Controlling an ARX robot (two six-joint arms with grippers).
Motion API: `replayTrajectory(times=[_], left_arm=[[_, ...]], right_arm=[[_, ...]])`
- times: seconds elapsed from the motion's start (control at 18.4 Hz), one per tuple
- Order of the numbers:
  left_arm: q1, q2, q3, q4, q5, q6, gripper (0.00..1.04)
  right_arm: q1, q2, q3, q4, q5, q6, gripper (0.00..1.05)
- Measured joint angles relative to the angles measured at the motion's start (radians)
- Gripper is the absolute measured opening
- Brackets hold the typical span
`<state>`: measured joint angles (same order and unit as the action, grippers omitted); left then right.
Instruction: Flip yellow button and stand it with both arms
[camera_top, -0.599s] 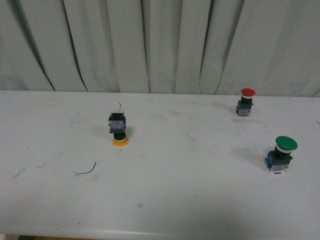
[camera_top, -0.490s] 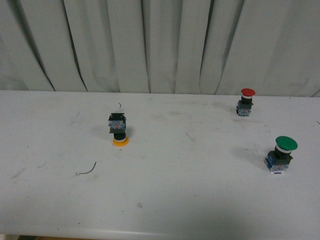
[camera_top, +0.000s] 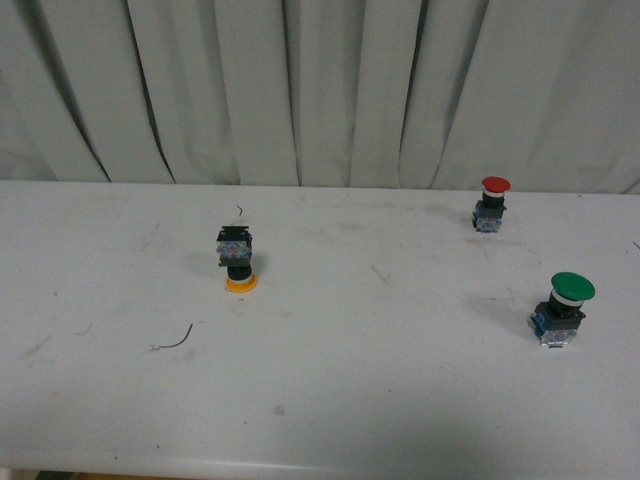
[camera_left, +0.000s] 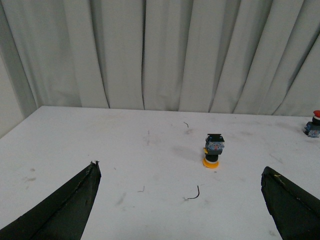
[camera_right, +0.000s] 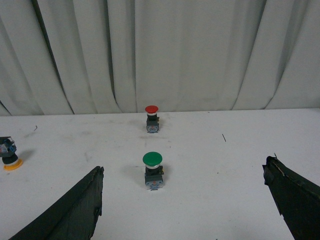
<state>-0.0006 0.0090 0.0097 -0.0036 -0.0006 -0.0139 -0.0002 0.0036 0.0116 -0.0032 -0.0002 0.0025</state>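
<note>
Yellow button (camera_top: 237, 261), red btn (camera_top: 491, 207), green btn (camera_top: 561, 306)

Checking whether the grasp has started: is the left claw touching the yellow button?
Apart. The left wrist view shows the left claw open, with bare table between it and the yellow button, which sits cap-down farther off.

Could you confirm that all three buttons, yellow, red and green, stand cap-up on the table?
Not quite: the yellow button stands cap-down, as the front view shows. The red button and green button do stand cap-up on the table.
</note>
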Motion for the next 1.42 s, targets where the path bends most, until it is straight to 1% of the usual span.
replayTrajectory(times=[1.36, 1.42], left_arm=[[0.0, 0.0, 0.0, -0.004, 0.0, -0.002, 0.98], [0.005, 0.05, 0.05, -0.15, 0.02, -0.047, 0.98]], right_arm=[[0.0, 0.0, 0.0, 0.0, 0.0, 0.0, 0.98], [0.0, 0.0, 0.0, 0.0, 0.0, 0.0, 0.98]])
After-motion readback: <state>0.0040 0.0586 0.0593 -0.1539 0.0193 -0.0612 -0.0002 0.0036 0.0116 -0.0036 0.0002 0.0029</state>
